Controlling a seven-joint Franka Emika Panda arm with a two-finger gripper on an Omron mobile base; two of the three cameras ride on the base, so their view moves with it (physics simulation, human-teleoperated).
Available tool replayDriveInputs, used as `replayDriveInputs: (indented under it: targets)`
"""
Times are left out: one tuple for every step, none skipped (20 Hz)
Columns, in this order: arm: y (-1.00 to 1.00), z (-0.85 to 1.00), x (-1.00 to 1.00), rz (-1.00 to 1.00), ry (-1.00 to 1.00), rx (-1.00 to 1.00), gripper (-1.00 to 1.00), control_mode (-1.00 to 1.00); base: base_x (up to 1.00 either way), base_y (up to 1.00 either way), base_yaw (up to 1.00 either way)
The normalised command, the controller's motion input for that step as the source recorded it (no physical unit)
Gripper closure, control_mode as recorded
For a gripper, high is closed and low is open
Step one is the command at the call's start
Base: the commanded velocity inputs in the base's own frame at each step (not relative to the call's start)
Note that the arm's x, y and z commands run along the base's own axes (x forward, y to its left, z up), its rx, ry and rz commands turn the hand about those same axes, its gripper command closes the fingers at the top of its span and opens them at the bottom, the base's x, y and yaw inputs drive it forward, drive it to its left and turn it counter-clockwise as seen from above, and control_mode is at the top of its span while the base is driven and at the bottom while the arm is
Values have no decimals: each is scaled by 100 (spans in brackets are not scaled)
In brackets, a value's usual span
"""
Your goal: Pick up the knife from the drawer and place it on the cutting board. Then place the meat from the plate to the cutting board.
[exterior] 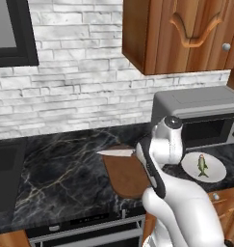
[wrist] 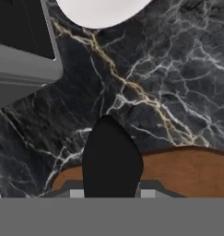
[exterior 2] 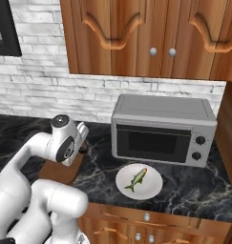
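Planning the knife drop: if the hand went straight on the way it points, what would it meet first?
Most likely the cutting board just below the held knife, judging by the hand view; depth is uncertain.

The counter (exterior: 60,169) is glossy black marble veined in white and gold. Under the jaws lies the cutting board (exterior: 125,176), smooth matt brown wood. The knife (exterior: 116,152) shows a bright, polished metal blade. Beyond the jaws, the plate (exterior 2: 153,183) looks like smooth white ceramic, and the microwave (exterior 2: 163,128) is brushed grey metal with a dark glass door.
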Motion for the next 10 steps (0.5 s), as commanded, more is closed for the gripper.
replayDriveInputs:
  targets:
    - [37, -31, 42, -1, 0, 0, 100, -100, 0, 0, 0]
    - [28, -31, 49, 0, 0, 0, 100, -100, 0, 0, 0]
    - [24, -31, 58, 0, 0, 0, 100, -100, 0, 0, 0]
    - [17, -36, 66, 0, 2, 0, 100, -100, 0, 0, 0]
    - [3, -37, 70, 3, 3, 0, 100, -100, 0, 0, 0]
    - [5, -40, 74, 7, 4, 0, 100, -100, 0, 0, 0]
    - [2, -43, 74, 9, 7, 0, 100, -100, 0, 0, 0]
    - [0, -41, 69, 10, 9, 0, 100, -100, 0, 0, 0]
    - [0, -41, 64, 10, 11, 0, 100, -100, 0, 0, 0]
    - [0, -39, 58, 8, 13, 0, 100, -100, 0, 0, 0]
